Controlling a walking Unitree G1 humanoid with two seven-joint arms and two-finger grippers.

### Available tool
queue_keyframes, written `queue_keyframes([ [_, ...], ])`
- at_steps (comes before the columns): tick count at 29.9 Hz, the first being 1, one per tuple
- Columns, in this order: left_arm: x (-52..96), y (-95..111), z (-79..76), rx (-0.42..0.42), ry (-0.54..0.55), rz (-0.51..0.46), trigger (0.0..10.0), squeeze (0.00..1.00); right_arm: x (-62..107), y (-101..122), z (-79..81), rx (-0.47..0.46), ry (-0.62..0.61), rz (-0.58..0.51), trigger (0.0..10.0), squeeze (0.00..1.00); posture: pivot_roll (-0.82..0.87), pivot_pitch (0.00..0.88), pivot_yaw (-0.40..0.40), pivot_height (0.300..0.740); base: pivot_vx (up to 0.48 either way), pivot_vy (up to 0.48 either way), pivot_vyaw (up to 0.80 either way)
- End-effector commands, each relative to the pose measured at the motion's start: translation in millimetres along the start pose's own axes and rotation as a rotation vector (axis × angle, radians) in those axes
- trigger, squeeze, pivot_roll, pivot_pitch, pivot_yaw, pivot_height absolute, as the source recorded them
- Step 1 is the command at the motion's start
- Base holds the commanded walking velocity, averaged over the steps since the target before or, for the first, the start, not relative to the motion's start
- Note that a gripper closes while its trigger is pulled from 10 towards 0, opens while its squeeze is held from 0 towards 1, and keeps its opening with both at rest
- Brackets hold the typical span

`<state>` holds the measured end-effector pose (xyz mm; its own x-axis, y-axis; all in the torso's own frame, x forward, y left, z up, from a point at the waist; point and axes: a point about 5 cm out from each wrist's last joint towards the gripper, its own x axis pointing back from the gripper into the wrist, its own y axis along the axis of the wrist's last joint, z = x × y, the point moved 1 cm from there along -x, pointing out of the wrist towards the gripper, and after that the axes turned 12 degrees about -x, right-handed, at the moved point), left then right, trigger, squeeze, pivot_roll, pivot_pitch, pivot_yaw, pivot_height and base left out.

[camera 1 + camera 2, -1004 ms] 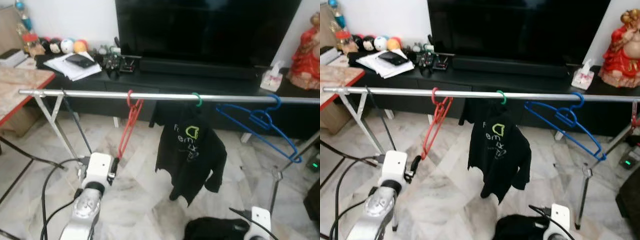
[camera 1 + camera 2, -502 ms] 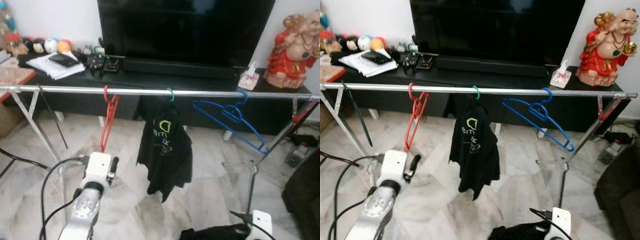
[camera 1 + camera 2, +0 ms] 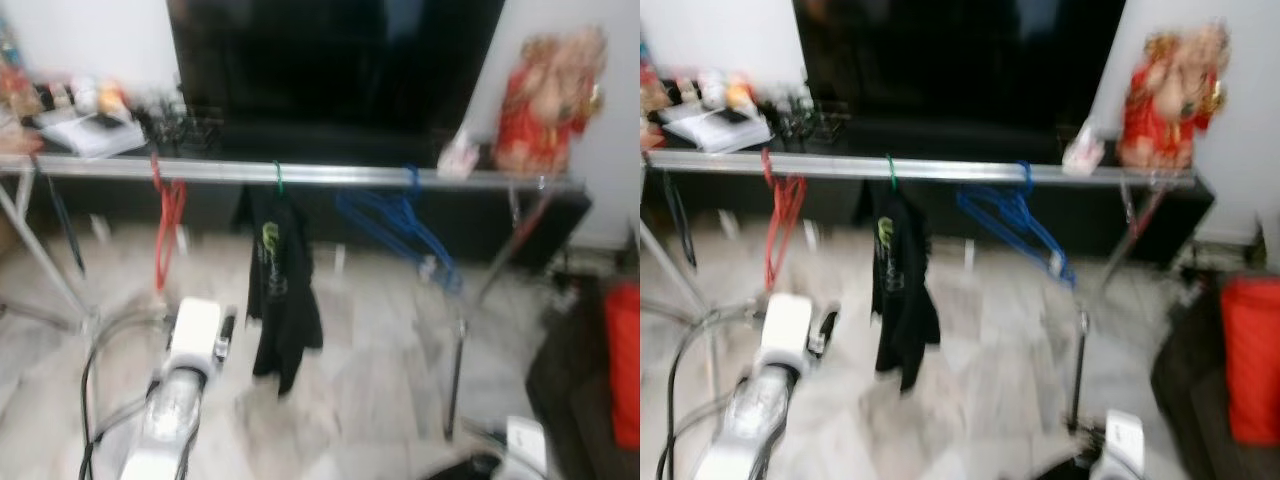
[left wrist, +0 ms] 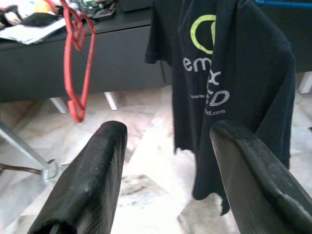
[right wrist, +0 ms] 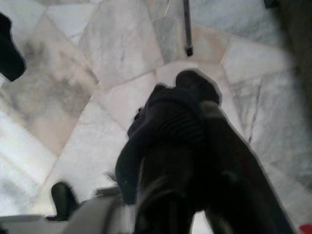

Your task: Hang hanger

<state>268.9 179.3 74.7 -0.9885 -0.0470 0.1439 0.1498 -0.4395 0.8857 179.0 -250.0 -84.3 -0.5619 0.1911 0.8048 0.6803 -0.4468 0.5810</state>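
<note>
Picture: the head views are blurred, edges smeared all over.
Rail: a silver clothes rail (image 3: 330,175) runs across the upper middle of the frame, in front of a low black TV bench (image 3: 480,215).
Red hanger: the red hanger (image 3: 165,225) hangs on the rail toward the left of the frame, empty, and there it is again in the left wrist view (image 4: 78,63), upper left.
Black T-shirt: the black T-shirt (image 3: 280,290) with a green logo hangs from a green hook near the middle of the rail, just right of the red hanger.
Blue hanger: the blue hanger (image 3: 400,225) is hooked on the rail right of centre, tilted, empty.
Left end effector: the left end effector (image 4: 165,165) sits low in the lower left of the head view, fingers spread wide, nothing between them, pointing at the shirt's hem.
Right end effector: the right end effector (image 5: 190,161) is at the bottom right edge, clamped around a bundle of dark cloth (image 5: 165,126) above the marble floor (image 5: 73,73).
Background: a red figurine (image 3: 540,100) stands on the bench at upper right, a dark TV (image 3: 330,60) fills the top centre.
</note>
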Motion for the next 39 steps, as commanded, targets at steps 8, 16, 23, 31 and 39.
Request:
queue_keyframes([
  [8,-1.6,4.4,0.3,-0.003,0.015,-0.004,10.0,0.0,-0.6,5.1,1.1,0.009,0.008,-0.014,10.0,0.0,0.07,0.0,-0.049,0.74,0.0,0.0,0.0],
  [16,-1.7,3.6,-0.6,0.023,0.022,0.007,10.0,0.0,-0.6,4.7,2.1,0.057,0.021,-0.006,10.0,0.0,0.07,0.0,-0.051,0.74,0.0,0.0,0.0],
  [23,-1.9,3.4,0.0,0.03,0.025,0.012,10.0,0.0,-0.8,3.7,4.5,0.025,0.021,-0.008,10.0,0.0,0.07,0.0,-0.053,0.74,0.0,0.303,0.48],
  [31,-2.9,3.6,0.6,0.027,0.021,0.011,10.0,0.0,-1.1,3.0,6.8,0.029,0.028,-0.005,10.0,0.0,0.07,0.0,-0.048,0.74,0.0,0.45,0.0],
  [39,-3.7,4.5,1.2,0.023,0.02,0.008,10.0,0.0,-1.1,2.2,7.9,0.021,0.03,-0.003,10.0,0.0,0.07,0.0,-0.047,0.74,0.0,0.447,0.0],
])
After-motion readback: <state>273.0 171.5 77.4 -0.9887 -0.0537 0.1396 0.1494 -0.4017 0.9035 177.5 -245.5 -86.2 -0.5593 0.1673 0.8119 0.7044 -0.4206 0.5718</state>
